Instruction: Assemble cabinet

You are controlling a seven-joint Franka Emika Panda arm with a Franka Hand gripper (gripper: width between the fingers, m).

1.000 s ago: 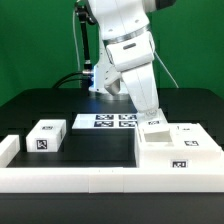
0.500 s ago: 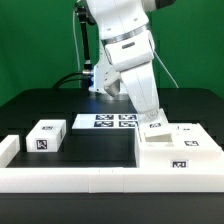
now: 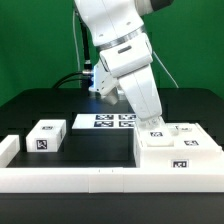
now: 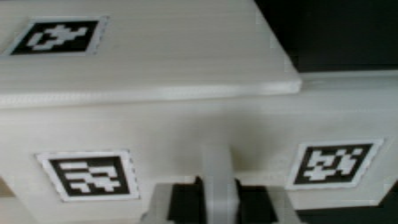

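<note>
The cabinet (image 3: 190,150) is sitting at lower right of the exterior frame, against the rail (image 3: 80,180). The gripper (image 3: 156,127) is now hanging at about the same height over its near-left top corner as a second ago. It is clenched. A drawer block (image 3: 45,137) is lying at left, and the marker board (image 3: 105,121) at centre, partly behind the arm (image 3: 130,70).

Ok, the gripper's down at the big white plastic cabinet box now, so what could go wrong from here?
1. The gripper is low over the small white tagged block on top of the large white plastic cabinet box. A skewed push could jam the block or shove the cabinet along the table.
2. The wrist view is almost all white surface, and the block might slip.
</note>
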